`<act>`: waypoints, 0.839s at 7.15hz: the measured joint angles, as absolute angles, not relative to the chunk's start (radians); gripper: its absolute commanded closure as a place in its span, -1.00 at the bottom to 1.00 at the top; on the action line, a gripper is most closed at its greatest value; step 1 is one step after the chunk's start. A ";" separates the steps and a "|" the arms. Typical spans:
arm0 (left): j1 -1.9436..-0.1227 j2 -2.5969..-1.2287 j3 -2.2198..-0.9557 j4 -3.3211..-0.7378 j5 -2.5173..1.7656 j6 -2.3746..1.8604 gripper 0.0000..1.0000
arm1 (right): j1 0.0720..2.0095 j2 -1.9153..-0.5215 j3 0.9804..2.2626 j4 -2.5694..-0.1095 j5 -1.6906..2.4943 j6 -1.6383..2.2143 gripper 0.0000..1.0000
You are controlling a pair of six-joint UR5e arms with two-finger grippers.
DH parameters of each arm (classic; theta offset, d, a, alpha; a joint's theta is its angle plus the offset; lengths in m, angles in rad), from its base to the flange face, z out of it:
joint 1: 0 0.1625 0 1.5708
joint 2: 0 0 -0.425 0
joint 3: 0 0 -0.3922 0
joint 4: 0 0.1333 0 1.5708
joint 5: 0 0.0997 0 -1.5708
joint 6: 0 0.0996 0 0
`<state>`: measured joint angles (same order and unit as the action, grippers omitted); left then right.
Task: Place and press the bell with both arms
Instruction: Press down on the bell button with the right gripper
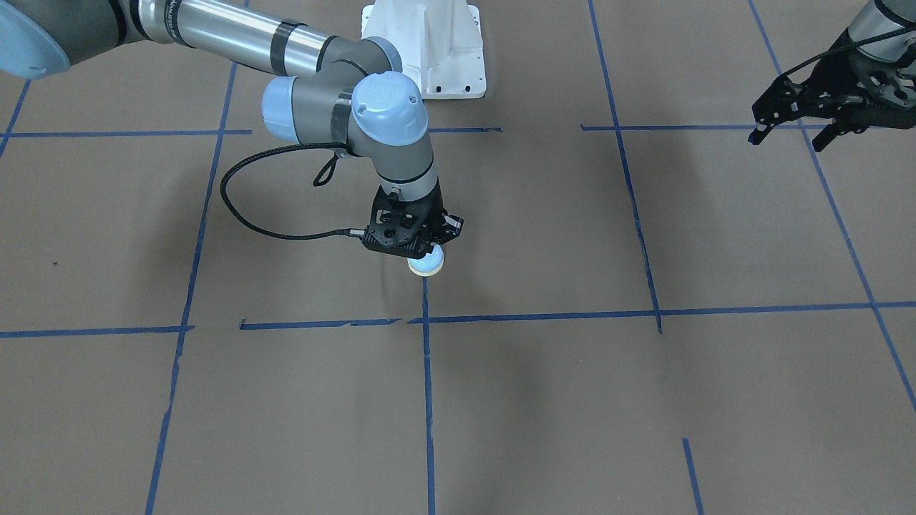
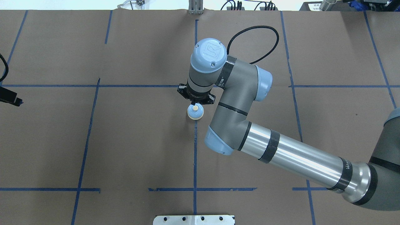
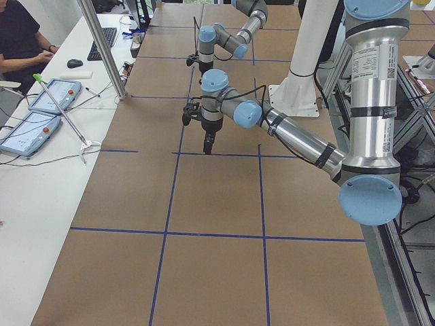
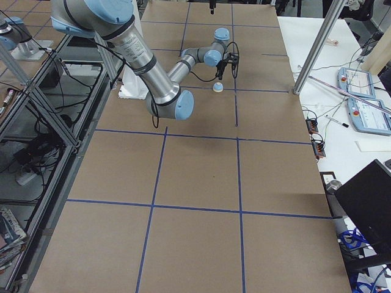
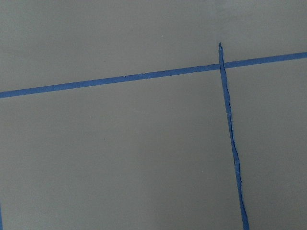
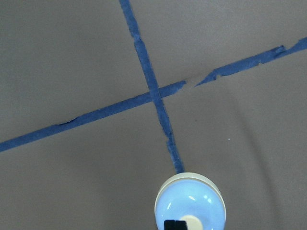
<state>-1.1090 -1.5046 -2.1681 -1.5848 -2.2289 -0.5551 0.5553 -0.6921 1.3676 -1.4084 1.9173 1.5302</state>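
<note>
The bell (image 1: 427, 264) is a small light-blue dome with a cream base, standing on the brown table on a blue tape line, near a crossing. It also shows in the overhead view (image 2: 195, 112) and the right side view (image 4: 217, 88). My right gripper (image 1: 434, 248) points down right over it, jaws shut. In the right wrist view its black fingertips (image 6: 175, 224) lie over the cream button of the bell (image 6: 190, 203); I cannot tell whether they touch it. My left gripper (image 1: 787, 137) is open and empty, hovering far off to my left. The left wrist view shows only table and tape.
The white bolted pedestal (image 1: 429, 46) stands at the robot's side of the table. The right arm's black cable (image 1: 236, 207) loops out beside its wrist. Blue tape lines (image 1: 427, 372) divide the brown table surface (image 1: 644, 400). Operators' tablets (image 3: 47, 102) lie on a side table.
</note>
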 measured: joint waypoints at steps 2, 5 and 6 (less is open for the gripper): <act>-1.109 -1.504 -2.173 -1.585 -2.229 -0.556 -1.00 | 0.541 -0.696 1.351 -1.407 1.905 1.530 1.00; -1.109 -1.501 -2.179 -1.583 -2.229 -0.557 -1.00 | 0.533 -0.697 1.352 -1.407 1.904 1.532 1.00; -1.110 -1.500 -2.182 -1.583 -2.229 -0.557 -1.00 | 0.538 -0.699 1.362 -1.412 1.905 1.531 1.00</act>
